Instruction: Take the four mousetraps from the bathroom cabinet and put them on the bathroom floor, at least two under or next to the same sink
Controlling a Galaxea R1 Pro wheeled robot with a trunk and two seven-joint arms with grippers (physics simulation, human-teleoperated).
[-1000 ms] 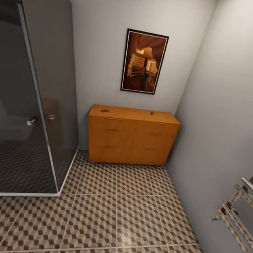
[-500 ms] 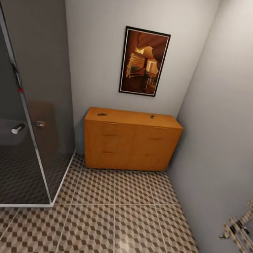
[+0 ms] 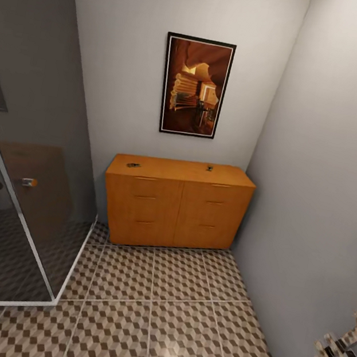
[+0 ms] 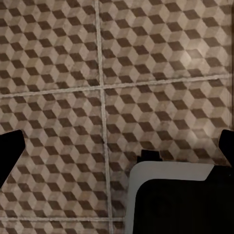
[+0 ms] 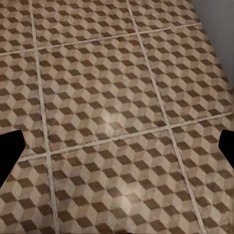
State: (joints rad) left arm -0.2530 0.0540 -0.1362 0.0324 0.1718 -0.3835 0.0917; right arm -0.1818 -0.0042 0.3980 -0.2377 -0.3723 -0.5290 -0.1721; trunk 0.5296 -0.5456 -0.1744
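Nearest, both wrist views look down on the cube-patterned bathroom floor: the left gripper and the right gripper each show dark fingertips at opposite edges of their pictures, spread wide with nothing between them, and a white-edged dark part of the robot sits below the left one. Farther on, a glass-walled shower stands at the left and a chrome towel rail hangs on the right wall. At the far wall, under a framed picture, stands the orange-brown cabinet with two small dark items that look like mousetraps lying well apart on its top, one near the left end and another right of centre toward the back.
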